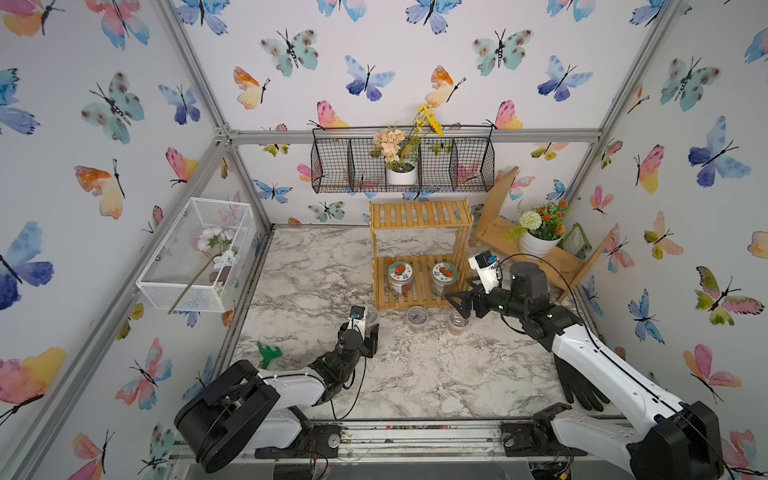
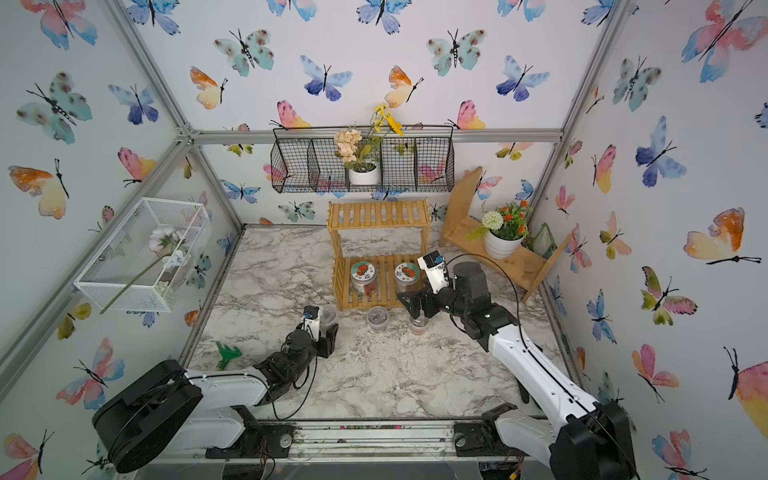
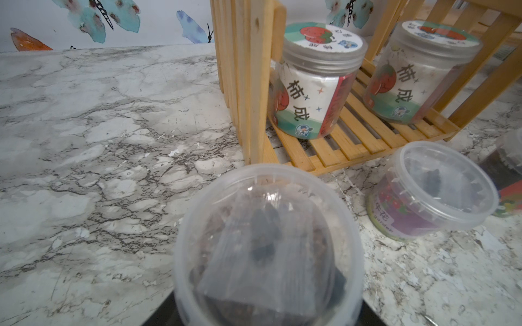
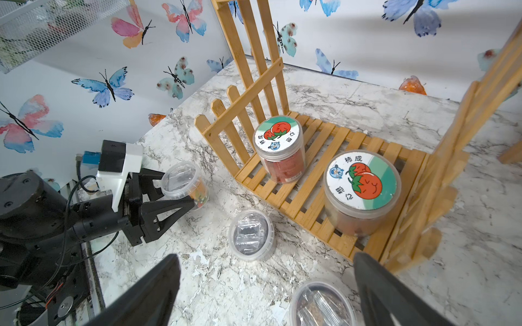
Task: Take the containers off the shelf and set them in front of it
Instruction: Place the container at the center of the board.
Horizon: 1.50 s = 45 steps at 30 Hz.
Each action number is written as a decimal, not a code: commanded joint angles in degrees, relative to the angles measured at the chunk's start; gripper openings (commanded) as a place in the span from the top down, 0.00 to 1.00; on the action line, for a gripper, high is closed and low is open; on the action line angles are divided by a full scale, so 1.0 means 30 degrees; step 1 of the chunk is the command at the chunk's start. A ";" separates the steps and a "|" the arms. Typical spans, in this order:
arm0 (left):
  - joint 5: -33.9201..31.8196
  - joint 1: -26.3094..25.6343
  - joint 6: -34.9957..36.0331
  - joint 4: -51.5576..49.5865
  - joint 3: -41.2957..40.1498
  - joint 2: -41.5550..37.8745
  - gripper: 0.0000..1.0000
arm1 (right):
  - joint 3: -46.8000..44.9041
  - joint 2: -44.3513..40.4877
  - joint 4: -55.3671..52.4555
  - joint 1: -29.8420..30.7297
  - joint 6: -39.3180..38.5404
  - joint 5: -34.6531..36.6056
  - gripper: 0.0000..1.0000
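Left gripper is closed at medium width on the left cup, which stands on the table off the shelf's front corner; judged a set-down with release pending. Right gripper is spread wide and empty above the right cup, well placed for the right jar. Middle cup stands between the other cups. Left jar and right jar are on the lower tier.

Cups: clear round plastic, snap lids. Jars: taller smooth cylinders, printed labels. Shelf: bamboo slats with gaps. Table: marble pattern
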 commanded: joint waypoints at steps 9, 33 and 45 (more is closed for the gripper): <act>-0.0467 -0.0098 -0.0487 0.1225 0.0022 0.1345 0.23 | -0.0264 -0.0570 -0.0224 -0.0129 -0.0134 -0.0211 0.02; -0.0116 -0.0101 -0.0465 -0.4358 0.0685 -0.3613 0.02 | 0.0744 0.0847 -0.0431 -0.0129 0.0431 -0.0166 0.02; 0.1324 -0.0101 0.0257 -1.0303 0.4269 -0.5862 0.00 | 0.3204 0.2775 -0.1949 -0.0100 0.1846 0.2249 0.02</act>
